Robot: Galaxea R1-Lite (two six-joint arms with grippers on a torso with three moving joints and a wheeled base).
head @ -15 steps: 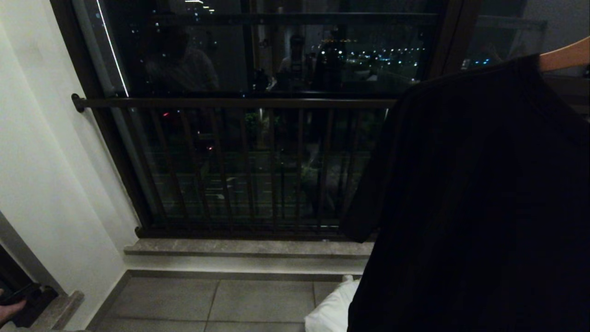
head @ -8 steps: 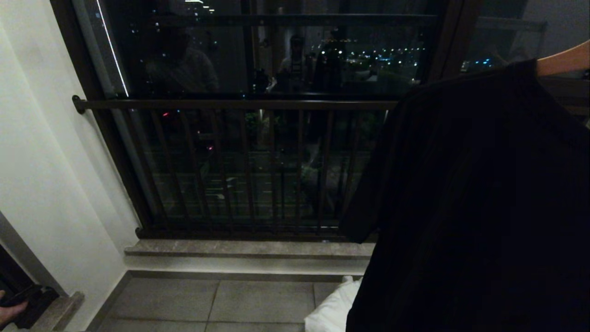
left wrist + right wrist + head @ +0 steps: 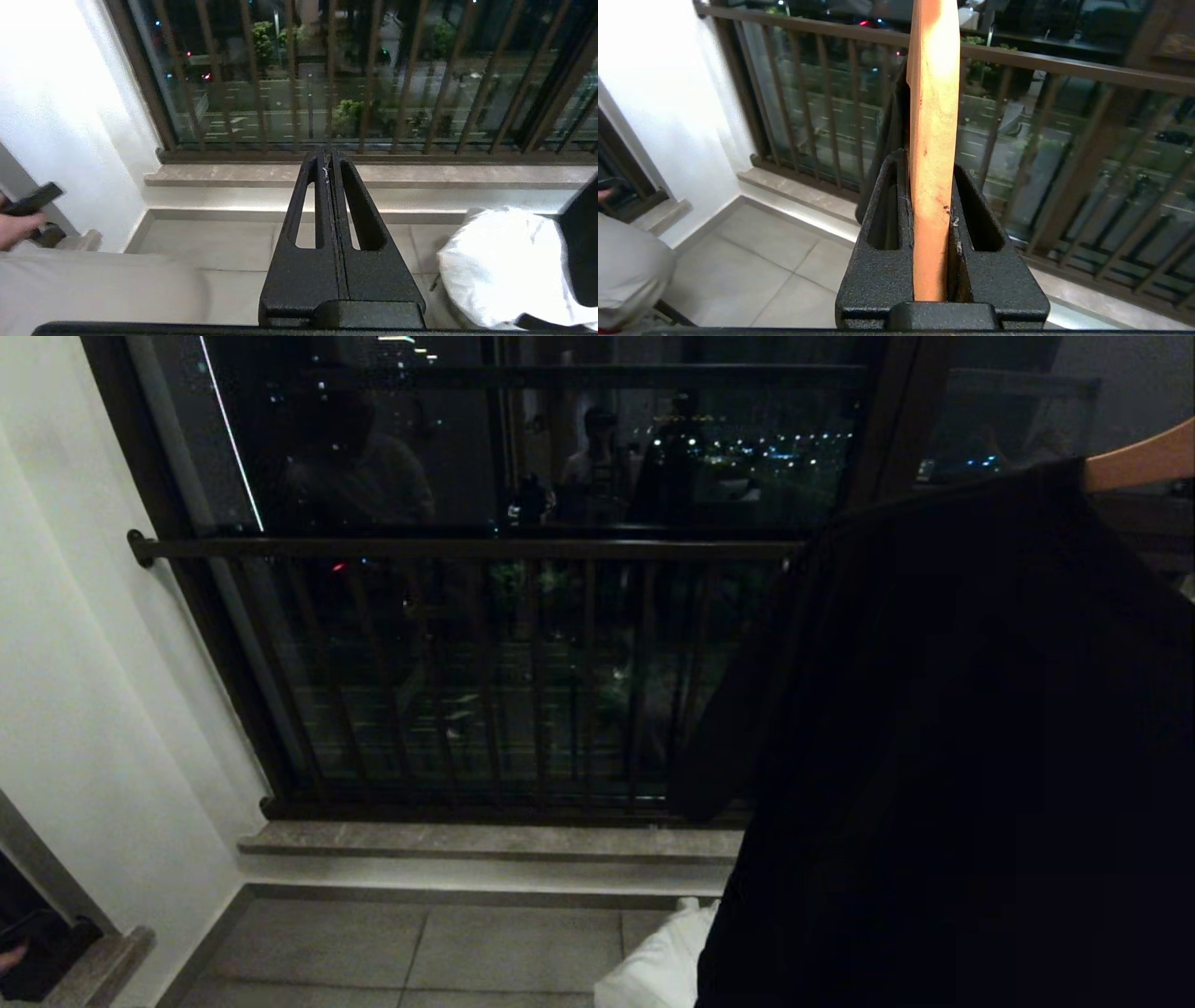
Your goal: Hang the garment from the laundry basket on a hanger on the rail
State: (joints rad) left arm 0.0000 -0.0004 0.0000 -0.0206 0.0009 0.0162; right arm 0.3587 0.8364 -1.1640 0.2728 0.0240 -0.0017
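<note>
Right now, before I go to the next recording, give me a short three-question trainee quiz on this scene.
1. True or false: the right pincer is shut on the wooden hanger.
2. What hangs from that hanger? A) white towel B) black garment C) nothing
3. Fill in: the left pincer is ____ and holds nothing.

Key: 1 true; 2 B; 3 shut

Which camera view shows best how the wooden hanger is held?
The right wrist view: the right gripper is shut on the orange wooden hanger. The head view shows only one hanger end above the black garment. The left wrist view shows none of it.
</note>
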